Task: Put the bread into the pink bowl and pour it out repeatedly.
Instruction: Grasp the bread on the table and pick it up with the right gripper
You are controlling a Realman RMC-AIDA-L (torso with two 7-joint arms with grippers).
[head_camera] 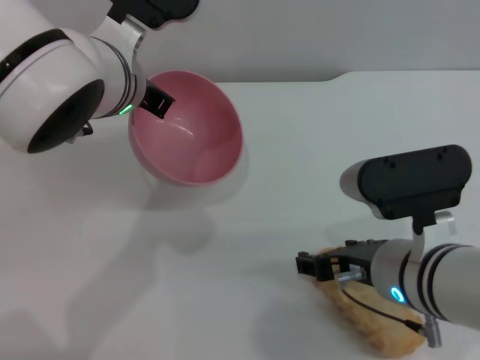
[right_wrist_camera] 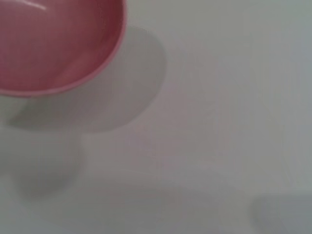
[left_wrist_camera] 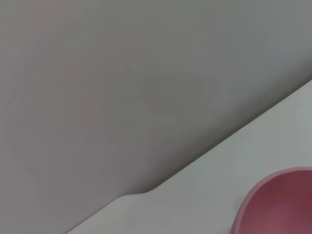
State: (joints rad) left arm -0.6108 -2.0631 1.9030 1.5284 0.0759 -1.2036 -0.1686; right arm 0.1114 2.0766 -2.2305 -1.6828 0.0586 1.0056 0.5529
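The pink bowl [head_camera: 191, 131] hangs tilted above the white table at the back left, its mouth turned toward me and to the right, and it is empty. My left gripper [head_camera: 156, 101] is shut on its rim. The bowl also shows in the left wrist view [left_wrist_camera: 278, 204] and in the right wrist view [right_wrist_camera: 53, 44]. The bread [head_camera: 375, 322], a tan ridged loaf, lies on the table at the front right. My right gripper [head_camera: 315, 267] hovers low over the loaf's left end and hides part of it.
The white table [head_camera: 247, 247] spreads across the view, with the bowl's shadow [head_camera: 187, 217] under the bowl. The table's far edge [head_camera: 337, 76] meets a grey wall behind.
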